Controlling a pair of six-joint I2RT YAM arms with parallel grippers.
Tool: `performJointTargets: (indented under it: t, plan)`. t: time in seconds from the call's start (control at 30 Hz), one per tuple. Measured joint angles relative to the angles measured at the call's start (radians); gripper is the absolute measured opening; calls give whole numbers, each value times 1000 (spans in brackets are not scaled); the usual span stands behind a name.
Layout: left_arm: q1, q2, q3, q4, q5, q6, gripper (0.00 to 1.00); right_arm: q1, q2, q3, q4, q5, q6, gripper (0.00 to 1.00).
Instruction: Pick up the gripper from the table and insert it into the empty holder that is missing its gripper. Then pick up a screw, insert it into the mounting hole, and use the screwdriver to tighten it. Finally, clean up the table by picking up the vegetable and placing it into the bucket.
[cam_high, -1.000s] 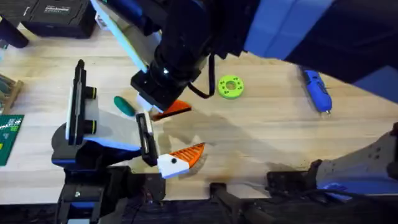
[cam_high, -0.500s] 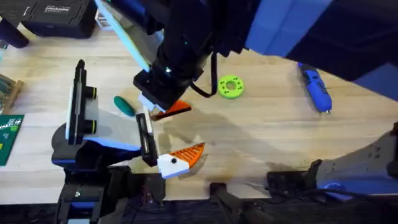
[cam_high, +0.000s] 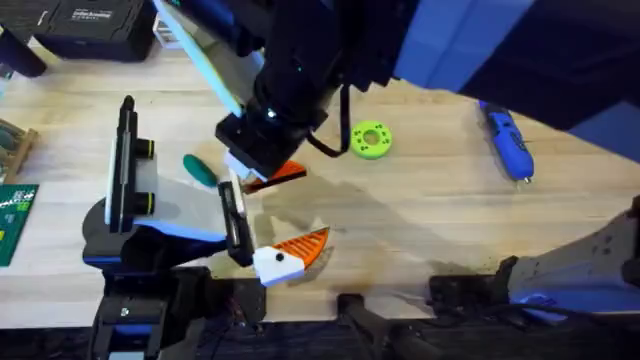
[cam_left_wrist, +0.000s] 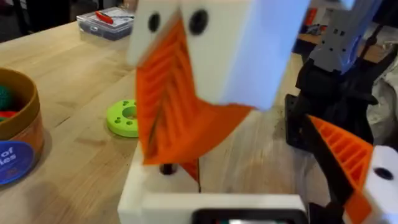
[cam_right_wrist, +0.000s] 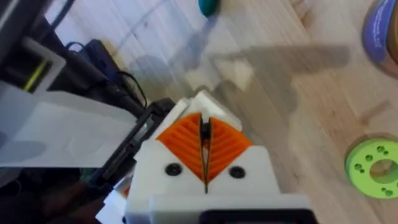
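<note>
Right gripper (cam_high: 265, 170) reaches across to the table's (cam_high: 420, 220) left half. Its orange pads are closed on a small dark screw at their tips. In the left wrist view the pads' tips are at the white holder (cam_left_wrist: 155, 196), by the dark mounting hole. I cannot tell whether the screw is fully seated.

Left gripper (cam_high: 262, 212) is spread wide and has nothing in it. The white holder is one of its fingers; the other finger is well apart and carries its own orange pad (cam_high: 300, 248). The right arm's dark bulk covers much of the table's top middle in the overhead view.

Around the right gripper, overhead:
- Dark green vegetable (cam_high: 200, 169) at 9 o'clock, lying flat on the wood, near but apart.
- Lime green ring (cam_high: 371, 140) at 2 o'clock, flat on the table.
- Blue screwdriver (cam_high: 510, 145) far out at 3 o'clock, lying alone.
- Black case (cam_high: 90, 25) at 11 o'clock at the table's far edge.
- Green circuit board (cam_high: 15, 220) at 9 o'clock at the left edge.

Orange bucket (cam_left_wrist: 15, 146) with a blue band stands upright just beside the ring in the left wrist view. Green and red shapes show inside it; I cannot tell what they are. A clear plastic box (cam_left_wrist: 106, 23) sits farther back with something red in it.
</note>
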Motion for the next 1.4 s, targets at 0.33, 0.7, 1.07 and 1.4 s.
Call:
performJointTargets:
  t: [0.33,0.7,1.07,1.4]
  plan:
    - [0,0,0,3,1,0,985,0,0,0,-5,14,0,5]
    - [0,0,0,7,1,1,985,0,3,0,7,35,0,5]
    - [0,1,0,-15,8,-13,985,0,31,4,-2,52,8,4]
    - [-5,1,0,-15,13,-15,985,1,30,7,-13,52,8,4]
